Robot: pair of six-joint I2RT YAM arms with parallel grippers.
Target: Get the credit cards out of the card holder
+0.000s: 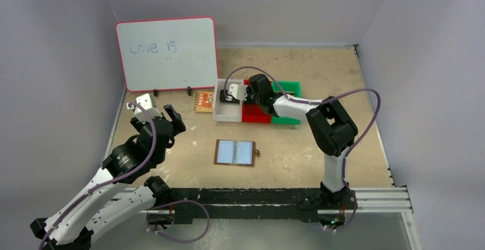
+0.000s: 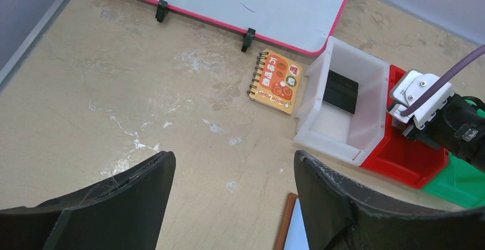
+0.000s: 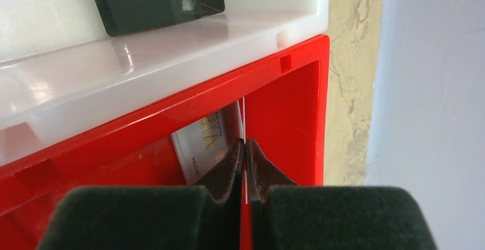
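Card holder, spread open and flat on the table, well apart from the white bin on the side nearer the arm bases, both pale blue-grey panels facing up, little tab sticking out toward the right arm's side. Inside the white bin, at its far end, dark credit card, lying flat on the floor. Touching the white bin on its right, red bin, with green bin next beyond. Down in the red bin, close to the wall next to the white bin, right pincer, pressed shut, pads nipping the thin edge of pale credit card with gold lettering. Well to the left of the white bin and nearer the arm bases, left pincer, spread wide with nothing between the fingers, hanging above bare table. Just beside the white bin on its left, orange spiral notebook, flat on the table. Farther back and to the left of the white bin, whiteboard with pink rim, propped upright on small black feet, faint blue writing across it.
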